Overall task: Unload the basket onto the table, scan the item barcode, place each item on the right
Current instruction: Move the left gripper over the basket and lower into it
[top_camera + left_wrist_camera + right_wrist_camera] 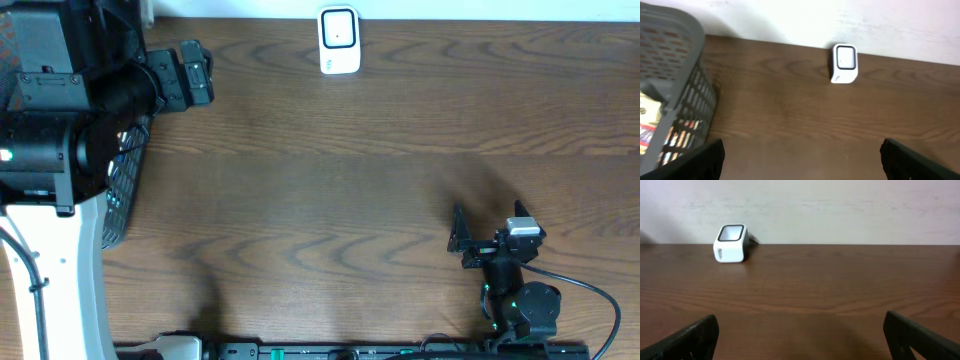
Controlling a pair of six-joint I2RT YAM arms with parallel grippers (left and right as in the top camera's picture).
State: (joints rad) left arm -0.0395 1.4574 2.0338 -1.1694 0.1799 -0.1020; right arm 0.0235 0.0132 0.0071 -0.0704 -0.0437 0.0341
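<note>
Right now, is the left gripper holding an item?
No: in the left wrist view the left gripper is open, with only the bare wooden table showing between its jaws.

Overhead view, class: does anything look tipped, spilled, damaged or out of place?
Nothing stands out. The scanner sits upright at the far edge of the table, the grey basket stands upright on the left with packets inside, and the left gripper and right gripper are open and empty.

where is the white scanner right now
In the overhead view the white scanner stands at the table's far edge, near the middle, right of the grey basket.
</note>
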